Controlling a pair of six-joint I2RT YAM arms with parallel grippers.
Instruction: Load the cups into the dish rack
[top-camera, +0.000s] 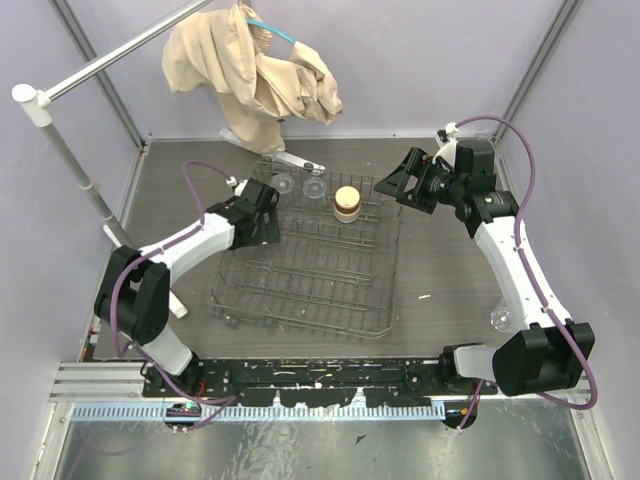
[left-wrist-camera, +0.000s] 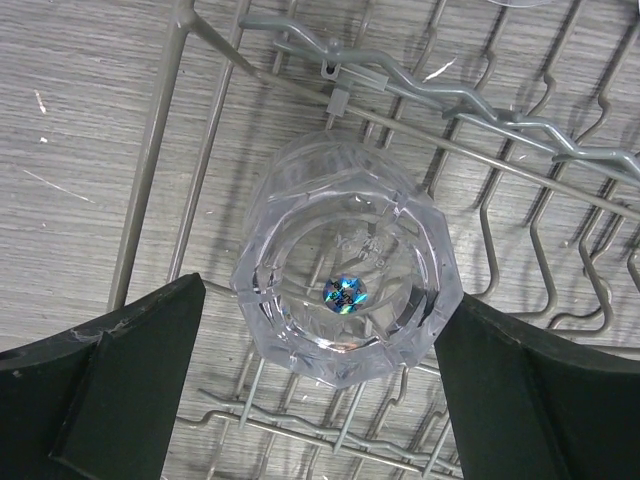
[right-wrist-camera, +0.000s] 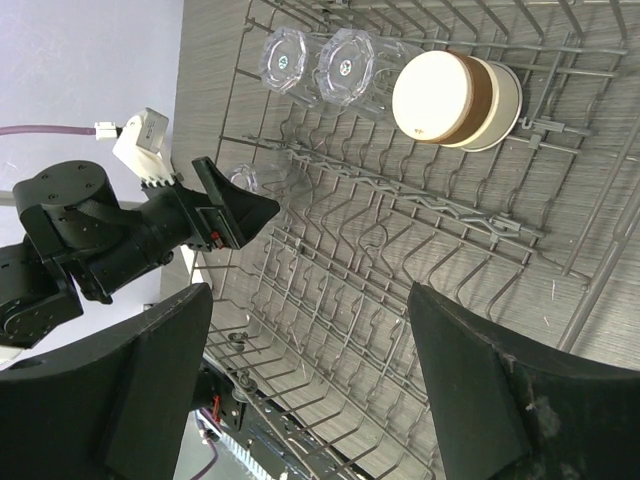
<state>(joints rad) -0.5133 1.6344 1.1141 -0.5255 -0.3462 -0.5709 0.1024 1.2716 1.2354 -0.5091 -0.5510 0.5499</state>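
The grey wire dish rack (top-camera: 330, 290) lies mid-table. In the left wrist view a clear faceted cup (left-wrist-camera: 345, 290) stands base-up among the prongs at the rack's left edge (left-wrist-camera: 150, 170). My left gripper (left-wrist-camera: 322, 300) straddles it, open, with a gap at the left finger (left-wrist-camera: 120, 380). Along the rack's far side stand two clear cups (top-camera: 283, 184) (top-camera: 314, 187) and the tan-brown cup (top-camera: 347, 203). One more clear cup (top-camera: 500, 320) stands on the table at the right. My right gripper (top-camera: 397, 186) hovers open and empty over the rack's far right corner.
A beige cloth (top-camera: 255, 70) hangs from a white pole (top-camera: 110, 55) at the back. Pale lavender walls enclose the table on the left, back and right. The right wrist view shows the left gripper (right-wrist-camera: 225, 215) beside its clear cup (right-wrist-camera: 250, 180).
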